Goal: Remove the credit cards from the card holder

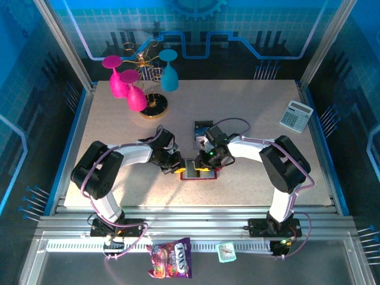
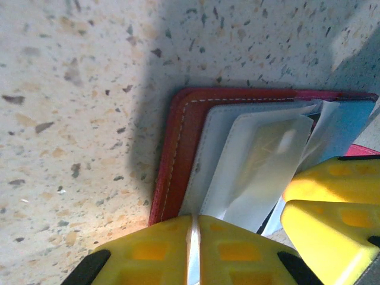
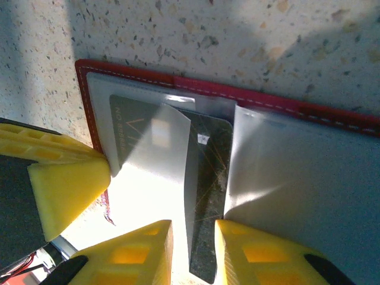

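Note:
The red card holder lies open on the table between the two grippers, its grey-white pockets facing up inside the red stitched rim. My left gripper is shut on the thin edge of a pocket sheet at the holder's left side. A dark credit card sticks partly out of a clear pocket and stands tilted between the fingers of my right gripper, which is partly open. A small dark box sits on the table just beyond the holder.
A grey-white calculator sits at the far right. Pink and blue glasses stand around a gold stand at the back left. A candy bag and a small teal packet lie on the rail in front.

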